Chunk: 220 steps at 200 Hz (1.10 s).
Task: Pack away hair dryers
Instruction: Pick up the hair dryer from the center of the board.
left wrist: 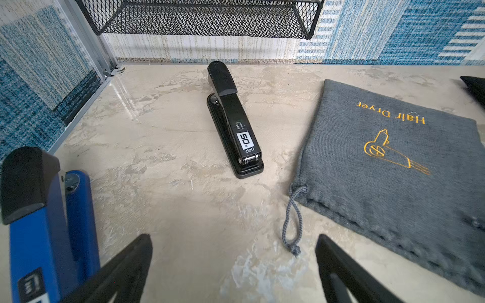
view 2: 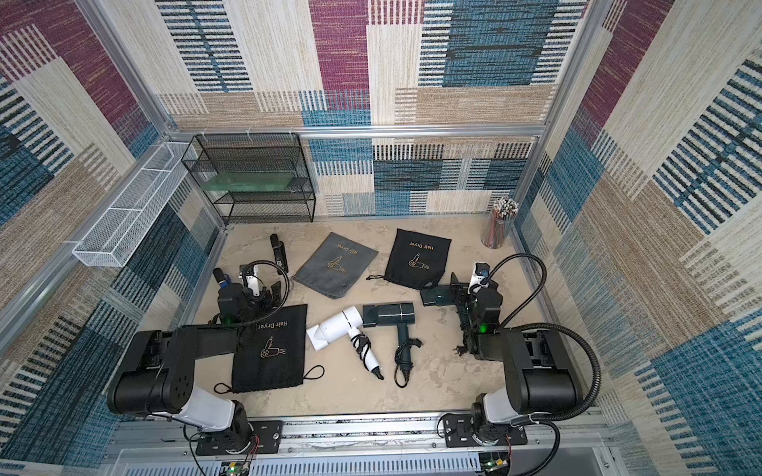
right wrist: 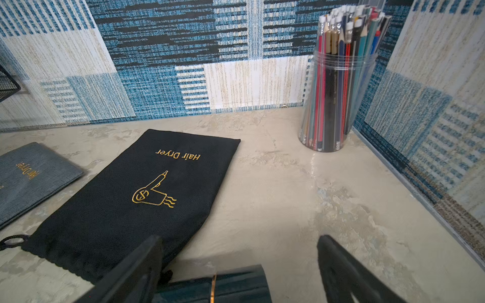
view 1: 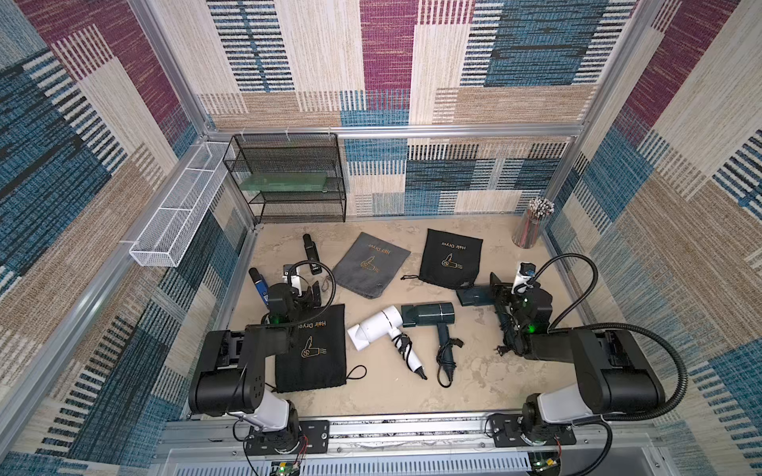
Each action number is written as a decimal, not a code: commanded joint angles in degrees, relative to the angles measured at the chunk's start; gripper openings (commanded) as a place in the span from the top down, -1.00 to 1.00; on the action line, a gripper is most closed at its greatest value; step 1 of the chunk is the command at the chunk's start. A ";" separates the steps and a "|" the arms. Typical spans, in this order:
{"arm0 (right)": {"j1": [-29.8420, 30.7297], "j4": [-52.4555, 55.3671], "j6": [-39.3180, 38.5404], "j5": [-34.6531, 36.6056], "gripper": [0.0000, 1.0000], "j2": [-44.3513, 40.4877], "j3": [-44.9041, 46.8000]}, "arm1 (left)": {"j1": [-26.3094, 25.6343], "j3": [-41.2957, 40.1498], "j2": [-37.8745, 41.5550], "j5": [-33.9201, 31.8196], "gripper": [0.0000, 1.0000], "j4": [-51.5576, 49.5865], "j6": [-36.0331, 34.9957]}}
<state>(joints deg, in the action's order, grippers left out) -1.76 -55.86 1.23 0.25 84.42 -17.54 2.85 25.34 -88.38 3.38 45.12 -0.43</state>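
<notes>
Near the left edge of the worktop (view 1: 478, 371), the left gripper (left wrist: 233, 244) hovers with jaws apart and empty, a blue stapler (left wrist: 52, 230) beside it. At the worktop's middle lie the white hair dryer (view 1: 377, 327) and a teal hair dryer (view 1: 429, 314), close together, cords bundled. Toward the right edge, the right gripper (right wrist: 239, 240) hangs above the other teal hair dryer (right wrist: 210, 288), jaws spread, clamping nothing. A pencil cup (view 1: 530, 228) stands in the far right corner.

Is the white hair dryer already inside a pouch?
No, the white hair dryer lies bare on the table, beside a teal hair dryer.
</notes>
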 commanded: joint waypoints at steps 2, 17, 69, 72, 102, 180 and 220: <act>-0.06 -1.71 -0.36 0.09 -0.90 -0.02 -0.28 | 0.00 0.23 0.05 0.58 -0.97 -0.56 -0.19; -0.09 -1.65 -0.36 0.00 -0.90 -0.06 -0.22 | -0.04 0.23 0.08 0.59 -0.97 -0.56 -0.23; -0.09 -1.71 -0.33 -0.05 -0.90 -0.05 -0.14 | -0.04 0.23 0.05 0.58 -0.97 -0.56 -0.19; -0.09 -1.69 -0.33 -0.02 -0.90 -0.09 -0.17 | -0.04 0.23 0.05 0.58 -0.97 -0.55 -0.19; -0.14 -1.71 -0.23 0.00 -0.90 -0.08 -0.27 | -0.04 0.23 0.12 0.58 -0.97 -0.56 -0.23; -0.09 -1.69 -0.27 -0.01 -0.90 -0.05 -0.16 | -0.03 0.26 0.05 0.64 -0.97 -0.56 -0.25; -0.32 -1.73 0.00 0.15 -0.90 -0.32 -0.08 | -0.04 -0.43 0.67 2.37 -0.97 0.23 -1.10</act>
<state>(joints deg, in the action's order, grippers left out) -2.17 -55.72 1.26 0.01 84.51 -17.78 2.85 25.34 -88.38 3.40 45.12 -0.43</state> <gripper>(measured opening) 0.949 0.986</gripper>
